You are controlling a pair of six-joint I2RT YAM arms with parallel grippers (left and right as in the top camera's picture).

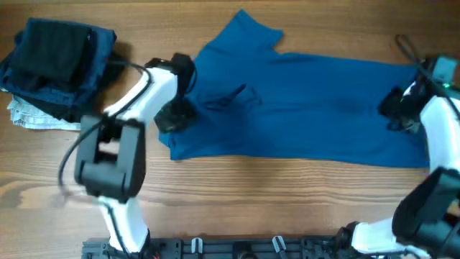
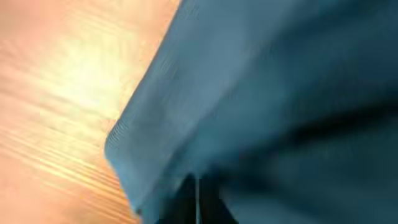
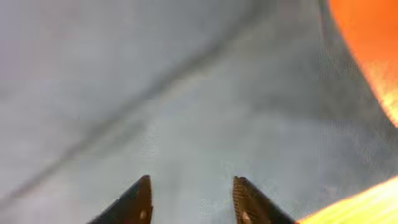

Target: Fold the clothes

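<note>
Blue T-shirt (image 1: 309,108) is spread across the wooden table (image 1: 251,194). The left gripper (image 1: 175,115) is closed tight at its left end; the right gripper (image 3: 191,198) is held parted over its right end.

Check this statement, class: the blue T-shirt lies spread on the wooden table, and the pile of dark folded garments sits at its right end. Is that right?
No. The pile of dark folded garments sits at the left end of the wooden table, not the right, as the overhead view shows. The blue T-shirt does lie spread on the table.
</note>
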